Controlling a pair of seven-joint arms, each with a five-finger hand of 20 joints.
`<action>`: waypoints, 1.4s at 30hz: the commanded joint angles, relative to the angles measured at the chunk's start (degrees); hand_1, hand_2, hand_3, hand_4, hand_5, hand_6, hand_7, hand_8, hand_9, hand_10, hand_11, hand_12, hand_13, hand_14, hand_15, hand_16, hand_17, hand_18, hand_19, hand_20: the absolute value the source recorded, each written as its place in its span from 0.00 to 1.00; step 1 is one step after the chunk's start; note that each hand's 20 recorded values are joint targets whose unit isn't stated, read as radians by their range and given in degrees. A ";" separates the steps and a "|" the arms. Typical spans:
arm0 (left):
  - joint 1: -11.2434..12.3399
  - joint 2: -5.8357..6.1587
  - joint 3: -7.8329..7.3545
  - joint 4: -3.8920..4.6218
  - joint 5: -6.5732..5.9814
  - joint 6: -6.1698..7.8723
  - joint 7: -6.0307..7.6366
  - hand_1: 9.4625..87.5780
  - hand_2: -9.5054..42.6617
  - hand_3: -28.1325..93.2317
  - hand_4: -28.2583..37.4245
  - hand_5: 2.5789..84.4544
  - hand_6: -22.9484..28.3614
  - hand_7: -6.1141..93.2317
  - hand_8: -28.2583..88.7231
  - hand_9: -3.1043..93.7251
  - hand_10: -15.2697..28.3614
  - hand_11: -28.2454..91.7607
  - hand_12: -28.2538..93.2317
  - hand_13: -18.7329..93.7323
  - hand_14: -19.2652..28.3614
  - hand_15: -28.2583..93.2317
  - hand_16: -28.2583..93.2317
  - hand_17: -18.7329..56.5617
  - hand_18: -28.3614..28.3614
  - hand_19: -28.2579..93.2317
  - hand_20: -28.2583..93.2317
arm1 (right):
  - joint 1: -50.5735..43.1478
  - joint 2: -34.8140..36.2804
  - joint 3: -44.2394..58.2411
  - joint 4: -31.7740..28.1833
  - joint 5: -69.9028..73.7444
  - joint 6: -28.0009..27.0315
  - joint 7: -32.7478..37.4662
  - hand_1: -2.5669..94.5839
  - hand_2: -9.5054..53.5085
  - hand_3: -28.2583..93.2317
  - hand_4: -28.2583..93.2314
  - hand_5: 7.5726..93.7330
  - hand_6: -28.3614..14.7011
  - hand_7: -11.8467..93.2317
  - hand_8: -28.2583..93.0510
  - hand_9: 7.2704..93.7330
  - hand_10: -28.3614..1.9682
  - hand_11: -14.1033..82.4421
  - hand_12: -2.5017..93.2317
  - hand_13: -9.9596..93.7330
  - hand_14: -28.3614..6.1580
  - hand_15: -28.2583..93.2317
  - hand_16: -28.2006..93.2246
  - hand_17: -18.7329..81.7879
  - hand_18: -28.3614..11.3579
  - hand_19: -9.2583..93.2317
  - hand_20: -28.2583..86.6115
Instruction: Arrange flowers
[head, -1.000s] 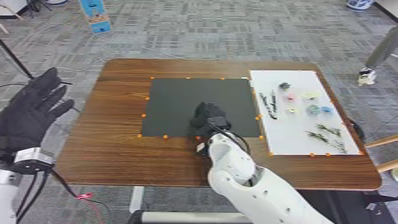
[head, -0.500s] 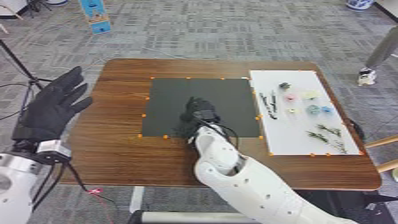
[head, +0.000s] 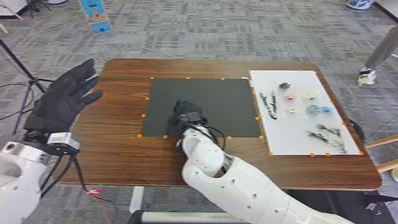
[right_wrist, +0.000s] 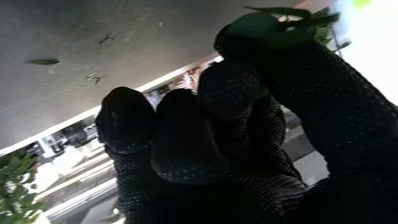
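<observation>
"Describing the head view, what's where?"
"Right robot hand (head: 188, 117) over the black mat (head: 226, 92); left robot hand (head: 62, 95) raised beside the table (head: 111, 160), fingers straight and spread. Flowers (head: 313, 109) and green sprigs (head: 330, 130) lie on the white sheet (head: 289, 142)."
"And the right wrist view?"
"Fingers curled, thumb and finger pinching what looks like a leafy green stem (right_wrist: 313, 21)."

Robotics lab, by its fittings: brown wooden table (head: 115, 150), marked out with orange markers (head: 144, 115); two white robot arms (head: 235, 185), cabled, at its near edge; grey carpet tiles (head: 222, 30) beneath; black tripod (head: 35, 80) to its left; blue display panel (head: 95, 16) beyond.
</observation>
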 joint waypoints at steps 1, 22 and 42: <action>-5.61 0.65 3.98 1.83 0.78 -1.82 -0.38 0.24 0.00 0.74 0.00 0.24 0.46 0.22 0.16 0.20 0.52 0.30 0.40 0.26 0.60 0.28 0.30 0.11 0.78 0.49 0.30 | 1.51 0.13 1.02 4.43 1.04 2.28 3.88 0.48 0.00 0.89 0.14 0.71 0.66 0.61 0.47 0.89 0.71 0.65 0.64 0.87 0.65 0.89 0.63 0.68 0.19 1.00 0.74; -15.62 3.23 10.49 3.68 6.52 -6.23 -3.80 0.25 0.00 0.75 0.00 0.24 0.46 0.22 0.16 0.19 0.52 0.30 0.40 0.26 0.60 0.28 0.30 0.10 0.78 0.49 0.30 | -1.25 0.58 3.40 2.29 2.33 2.45 4.79 0.48 0.00 0.89 0.12 0.72 0.66 0.60 0.46 0.90 0.71 0.63 0.63 0.87 0.66 0.88 0.63 0.69 0.20 1.00 0.74; -13.92 1.22 12.09 5.47 3.92 -4.88 -4.17 0.24 0.00 0.76 0.00 0.24 0.46 0.22 0.16 0.19 0.52 0.30 0.40 0.26 0.60 0.29 0.30 0.11 0.78 0.50 0.30 | -1.35 -1.62 1.54 5.36 1.12 5.56 3.76 0.49 0.00 0.88 0.11 0.72 0.66 0.60 0.45 0.90 0.70 0.63 0.62 0.87 0.66 0.88 0.63 0.69 0.20 1.00 0.74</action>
